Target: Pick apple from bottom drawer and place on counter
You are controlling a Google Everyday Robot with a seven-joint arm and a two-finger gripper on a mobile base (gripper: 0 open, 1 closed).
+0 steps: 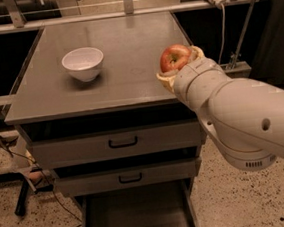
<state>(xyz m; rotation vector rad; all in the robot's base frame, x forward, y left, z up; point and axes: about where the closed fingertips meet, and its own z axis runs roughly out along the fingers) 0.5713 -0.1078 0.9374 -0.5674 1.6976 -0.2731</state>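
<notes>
Red apple (pixel 175 57) clamped in pincer (pixel 180 65) over counter (pixel 120 42) right edge; bottom drawer (pixel 137 219) open.

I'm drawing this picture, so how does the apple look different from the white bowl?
The apple is red with yellowish patches, and the bowl is plain white. The apple is smaller than the bowl. The bowl stands on the counter, toward its left, while the apple is held in the gripper at the counter's right edge. Both are round.
</notes>
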